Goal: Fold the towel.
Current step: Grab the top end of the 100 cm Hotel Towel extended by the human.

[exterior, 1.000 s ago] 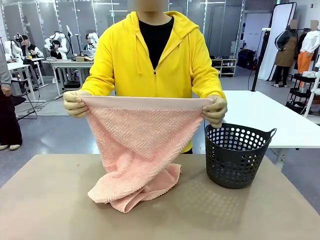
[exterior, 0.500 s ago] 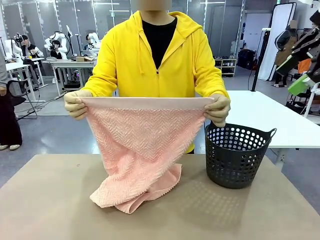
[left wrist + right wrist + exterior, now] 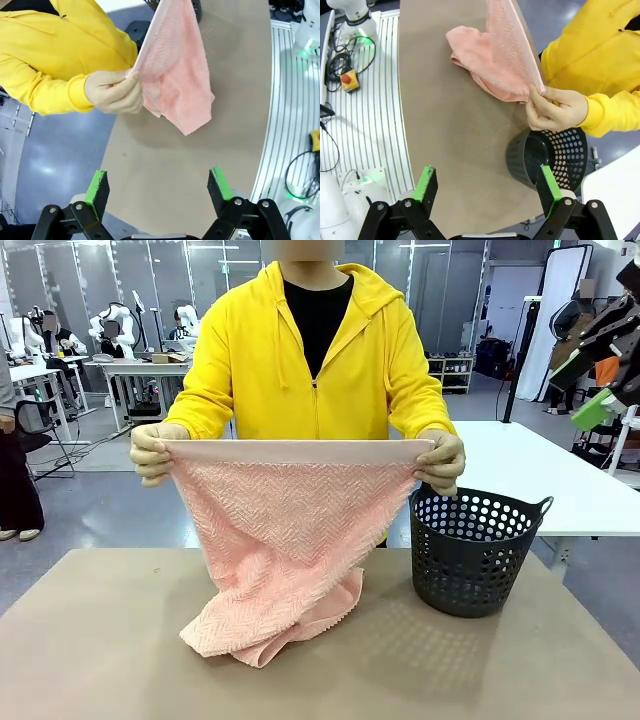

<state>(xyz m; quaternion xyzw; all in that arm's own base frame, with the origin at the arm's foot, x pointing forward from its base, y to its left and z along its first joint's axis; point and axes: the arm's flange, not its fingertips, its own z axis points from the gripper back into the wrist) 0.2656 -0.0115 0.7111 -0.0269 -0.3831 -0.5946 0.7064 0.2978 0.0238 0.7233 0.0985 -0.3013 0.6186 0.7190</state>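
Both pincers wide open, towel up in the person's hands

The left gripper (image 3: 157, 176) and right gripper (image 3: 486, 172) gape, holding nothing, high over the table (image 3: 100, 640). Farther out, the person's two hands (image 3: 150, 452) (image 3: 440, 460) pinch the towel (image 3: 285, 530) by its top corners, hem stretched level. Its lower end lies heaped on the table beside the basket (image 3: 475, 560), the heap drawn in slightly since a second ago.

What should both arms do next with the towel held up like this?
Probably bring the open left gripper and right gripper toward the top corners: the person's hands hold the towel stretched by its hem, its lower end bunched on the table, and neither gripper touches it.
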